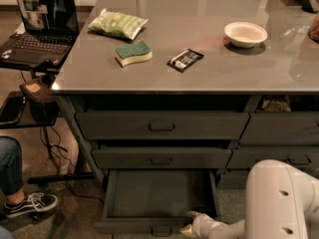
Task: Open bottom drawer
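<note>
Worktop stuff is irrelevant to you. The bottom drawer sits pulled well out under the two taller fronts, tray exposed, so the task looks approx done. Your hand is low at the drawer's front rim, just right of the loop handle — prob. where the pull gets applied. Can't tell if it's clenched or released.

My gripper sits at the bottom edge, right of centre, with my white arm filling the lower right corner.
</note>
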`<state>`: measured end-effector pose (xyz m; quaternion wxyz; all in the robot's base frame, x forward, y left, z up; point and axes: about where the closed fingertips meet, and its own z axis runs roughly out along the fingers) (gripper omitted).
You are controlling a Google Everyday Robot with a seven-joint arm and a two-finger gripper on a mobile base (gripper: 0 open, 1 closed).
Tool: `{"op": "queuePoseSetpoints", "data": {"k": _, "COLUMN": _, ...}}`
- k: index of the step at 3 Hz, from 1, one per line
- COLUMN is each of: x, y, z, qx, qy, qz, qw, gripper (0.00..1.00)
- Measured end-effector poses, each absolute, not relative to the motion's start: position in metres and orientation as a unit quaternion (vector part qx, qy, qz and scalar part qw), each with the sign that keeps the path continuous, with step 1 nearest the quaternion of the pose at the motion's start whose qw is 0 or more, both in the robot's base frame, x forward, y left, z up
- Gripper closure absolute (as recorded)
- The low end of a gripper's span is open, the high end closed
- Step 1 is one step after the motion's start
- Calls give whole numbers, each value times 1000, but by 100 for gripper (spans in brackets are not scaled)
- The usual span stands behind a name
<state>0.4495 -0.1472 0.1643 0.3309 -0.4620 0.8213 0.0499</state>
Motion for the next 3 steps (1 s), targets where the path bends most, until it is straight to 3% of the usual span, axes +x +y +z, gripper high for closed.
{"op": "queuePoseSetpoints", "data": {"k": 2, "x": 436, "y": -143, "z": 164, "qx": -452, "qy": 827, "qz": 56, "qw": 330, "gripper": 100}}
{"op": "queuePoseSetpoints", "data": {"k": 3, "x": 436, "y": -143, "z": 164, "qx": -452, "qy": 827, "qz": 56, "qw": 330, "gripper": 81}}
